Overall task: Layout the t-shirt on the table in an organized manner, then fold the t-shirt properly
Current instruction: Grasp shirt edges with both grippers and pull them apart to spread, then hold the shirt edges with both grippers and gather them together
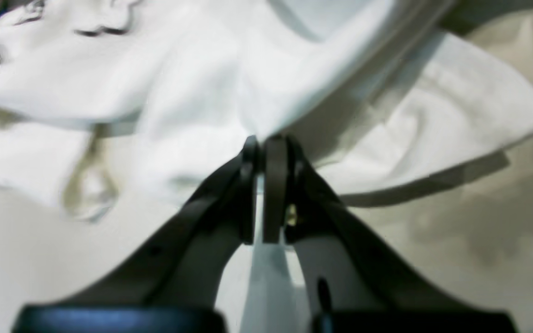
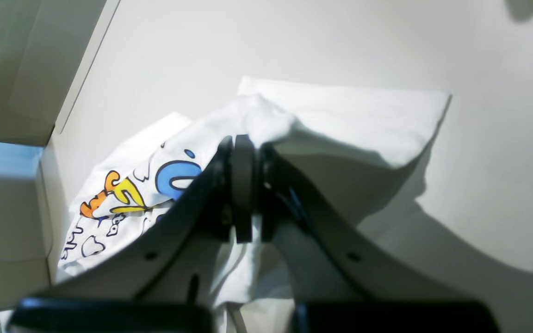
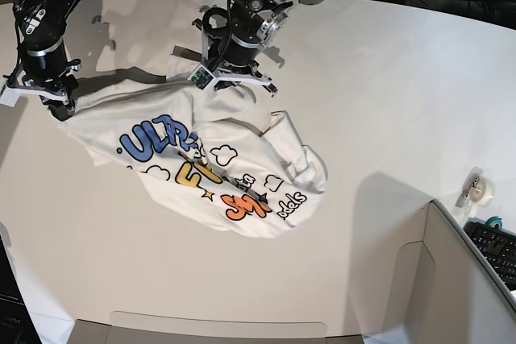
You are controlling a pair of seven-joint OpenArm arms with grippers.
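The t-shirt (image 3: 218, 167) lies rumpled, print up, mid-table (image 3: 387, 86); the left gripper (image 1: 262, 143) pinches its white cloth near the far edge. The right gripper (image 2: 244, 144) is clamped on another fold.

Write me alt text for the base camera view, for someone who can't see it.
A rumpled white t-shirt with colourful lettering lies on a white table, pinched at two spots by the left gripper and right gripper, jaws shut on fabric. A tape roll sits near the right edge.

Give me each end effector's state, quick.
Left end effector: closed on the t-shirt.
Right end effector: closed on the t-shirt.
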